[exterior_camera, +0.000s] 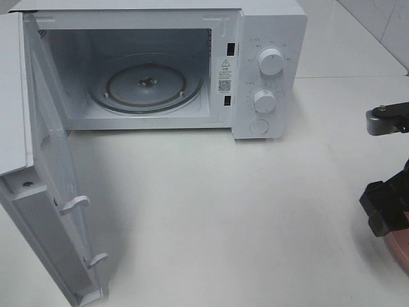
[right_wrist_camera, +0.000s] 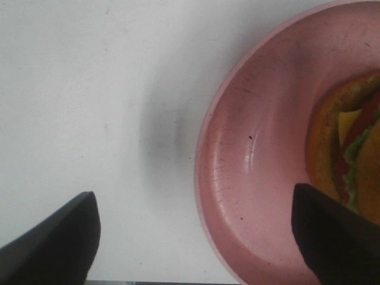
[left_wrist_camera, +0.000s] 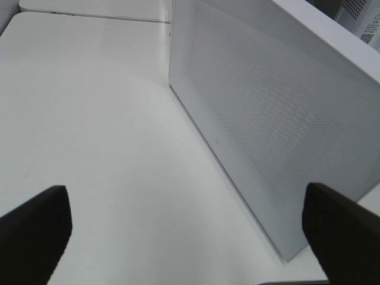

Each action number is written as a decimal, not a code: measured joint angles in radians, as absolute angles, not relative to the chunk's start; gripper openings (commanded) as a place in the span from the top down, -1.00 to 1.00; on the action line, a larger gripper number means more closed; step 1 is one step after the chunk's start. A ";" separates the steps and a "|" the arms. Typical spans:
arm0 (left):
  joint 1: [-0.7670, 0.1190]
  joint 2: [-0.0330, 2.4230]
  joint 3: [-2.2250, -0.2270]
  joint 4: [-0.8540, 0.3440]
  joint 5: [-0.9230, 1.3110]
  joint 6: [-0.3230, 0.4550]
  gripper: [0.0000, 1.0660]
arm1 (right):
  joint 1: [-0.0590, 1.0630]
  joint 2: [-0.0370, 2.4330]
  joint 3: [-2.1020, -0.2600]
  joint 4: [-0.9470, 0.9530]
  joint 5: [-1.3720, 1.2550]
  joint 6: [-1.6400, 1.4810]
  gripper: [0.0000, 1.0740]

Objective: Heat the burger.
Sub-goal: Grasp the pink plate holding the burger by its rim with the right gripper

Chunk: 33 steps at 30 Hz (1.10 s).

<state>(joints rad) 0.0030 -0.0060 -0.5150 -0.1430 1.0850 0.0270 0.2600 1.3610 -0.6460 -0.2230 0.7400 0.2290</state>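
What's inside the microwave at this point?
Only the glass turntable shows in the microwave; the burger is on the plate, outside. The cavity's ceiling is hidden.

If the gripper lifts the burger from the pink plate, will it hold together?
The burger shows separate stacked layers, so it may shift if squeezed. Its rounded bun might slip. On the smooth plate, a push would likely slide it.
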 measured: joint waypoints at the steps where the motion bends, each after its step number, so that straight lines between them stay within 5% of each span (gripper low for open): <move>1: 0.003 -0.006 -0.515 -0.143 1.085 0.027 -0.83 | 0.260 1.361 -0.646 -0.223 0.740 0.229 -0.51; 33: 0.003 -0.006 -0.515 -0.143 1.085 0.027 -0.83 | 0.205 1.647 -0.571 -0.254 0.437 0.241 -0.42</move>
<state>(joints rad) 0.0030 -0.0060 -0.5150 -0.1430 1.0850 0.0270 0.2050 1.6470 -0.5710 -0.2540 0.4370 0.2410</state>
